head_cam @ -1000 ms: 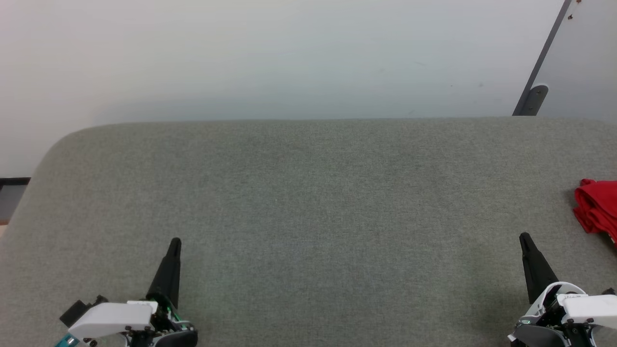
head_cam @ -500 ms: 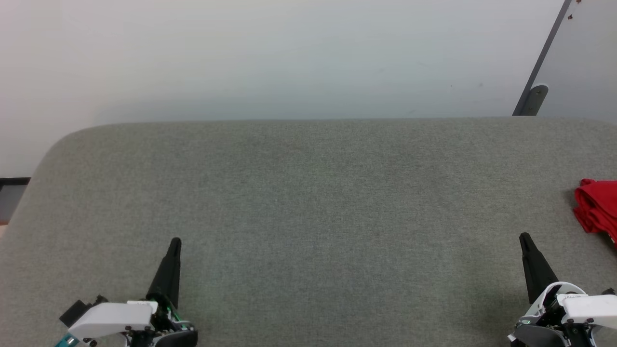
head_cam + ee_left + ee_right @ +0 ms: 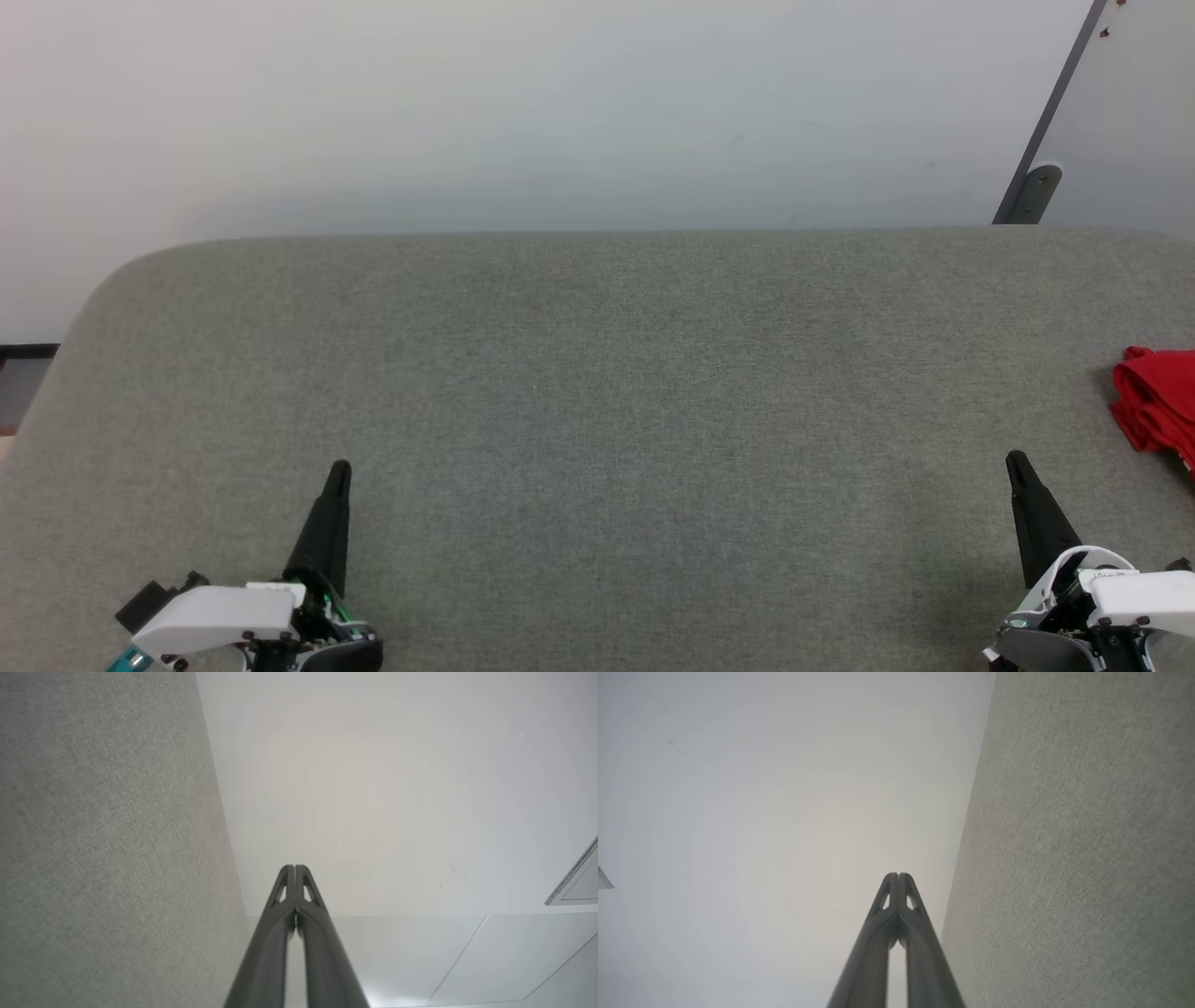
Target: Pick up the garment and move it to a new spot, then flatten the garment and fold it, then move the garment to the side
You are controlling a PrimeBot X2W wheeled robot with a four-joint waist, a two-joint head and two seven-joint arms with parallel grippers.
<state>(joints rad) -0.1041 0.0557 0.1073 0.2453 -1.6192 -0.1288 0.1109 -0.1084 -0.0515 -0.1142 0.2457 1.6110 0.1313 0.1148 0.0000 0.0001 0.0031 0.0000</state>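
Observation:
A bunched red garment (image 3: 1158, 406) lies at the far right edge of the head view on the grey fabric surface (image 3: 597, 392), cut off by the frame; its sleeves and print are hidden. My left gripper (image 3: 338, 469) rests at the lower left, shut and empty, its fingertips pressed together in the left wrist view (image 3: 294, 868). At the lower right my right gripper (image 3: 1015, 459) is likewise shut on nothing, with tips touching in the right wrist view (image 3: 899, 876). The garment sits up and to the right of the right gripper, apart from it.
The grey surface has a rounded far-left corner (image 3: 121, 271) and a straight far edge against a pale wall (image 3: 560, 112). A dark slanted post with a metal foot (image 3: 1032, 191) stands at the back right.

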